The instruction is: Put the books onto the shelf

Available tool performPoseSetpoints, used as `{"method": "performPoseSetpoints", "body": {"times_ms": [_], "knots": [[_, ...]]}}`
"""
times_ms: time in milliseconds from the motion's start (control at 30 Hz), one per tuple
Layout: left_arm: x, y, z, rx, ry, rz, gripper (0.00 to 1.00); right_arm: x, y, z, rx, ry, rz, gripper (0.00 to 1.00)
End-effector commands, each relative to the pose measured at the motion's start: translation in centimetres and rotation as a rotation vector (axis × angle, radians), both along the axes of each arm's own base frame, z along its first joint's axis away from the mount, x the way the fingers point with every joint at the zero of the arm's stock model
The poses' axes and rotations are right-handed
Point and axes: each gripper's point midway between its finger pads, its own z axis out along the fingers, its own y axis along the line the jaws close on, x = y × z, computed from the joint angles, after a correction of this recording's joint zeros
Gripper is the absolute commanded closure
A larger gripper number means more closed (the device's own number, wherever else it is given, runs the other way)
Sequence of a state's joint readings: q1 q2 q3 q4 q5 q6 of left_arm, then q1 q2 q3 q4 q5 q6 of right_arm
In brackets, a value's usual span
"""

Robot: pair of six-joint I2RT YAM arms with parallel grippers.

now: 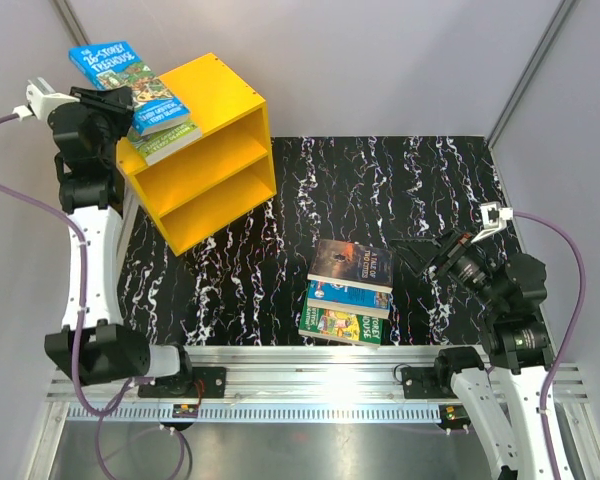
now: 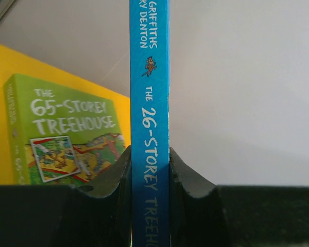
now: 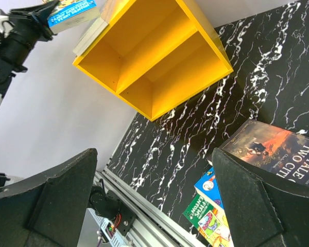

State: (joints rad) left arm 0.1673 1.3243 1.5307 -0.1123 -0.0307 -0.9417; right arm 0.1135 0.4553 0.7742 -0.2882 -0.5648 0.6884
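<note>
left jaws clench the blue book [image 2: 150,128] by its spine over the shelf [image 1: 225,110] top, apparently just above a green book [image 2: 67,134]; right jaws stand released.

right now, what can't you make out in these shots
Left wrist view: blue book shows only its spine, title cut by the bottom edge; green book has its lower part behind the left jaws.
Top view: green book mostly under the blue book; whether they touch, cannot tell. Table stack: the dark top book partly covers the blue one below.
Right wrist view: right jaws and frame edge hide part of that stack.
</note>
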Motion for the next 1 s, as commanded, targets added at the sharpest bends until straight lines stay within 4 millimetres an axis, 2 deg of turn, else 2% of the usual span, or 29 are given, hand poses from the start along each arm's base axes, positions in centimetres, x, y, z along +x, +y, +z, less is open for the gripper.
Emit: {"method": "performPoseSetpoints", "body": {"times_ms": [0,33,200,333,467,500,767,800,933,967], "knots": [[-0.4,-1.5,5.0,-0.034,-0.187,-0.114,1.00,0.3,-0.1,-0.2,-0.007,-0.013,-0.007,0.00],[0.1,-1.5,4.0,-0.032,-0.150,-0.122,1.00,0.4,-0.1,-0.3,-0.007,-0.013,-0.007,0.00],[0.6,-1.9,2.5,-0.009,-0.087,-0.149,1.00,0.7,0.0,-0.5,-0.002,-0.005,-0.005,0.00],[0.2,-1.2,0.7,0.000,0.019,-0.106,1.00,0.7,0.0,-0.7,0.001,-0.001,-0.005,0.00],[-0.4,-0.5,-0.4,0.017,0.095,-0.066,0.98,0.7,0.0,-0.9,0.000,0.003,-0.005,0.00],[-0.5,-0.4,-1.3,0.013,0.136,-0.061,0.95,0.6,0.1,-1.0,0.000,0.005,-0.003,0.00],[-0.9,0.6,-2.1,0.036,0.196,-0.020,0.90,0.4,0.0,-1.2,0.002,0.008,-0.003,0.00],[-0.9,0.6,-2.0,0.037,0.193,-0.026,0.89,0.3,0.0,-1.2,0.001,0.007,-0.003,0.00],[-0.7,0.9,-2.7,0.050,0.226,-0.029,0.72,0.2,0.0,-1.3,0.000,0.008,-0.006,0.00],[-0.7,0.9,-2.8,0.053,0.230,-0.029,0.59,0.1,0.0,-1.2,0.000,0.006,-0.005,0.00]]}}
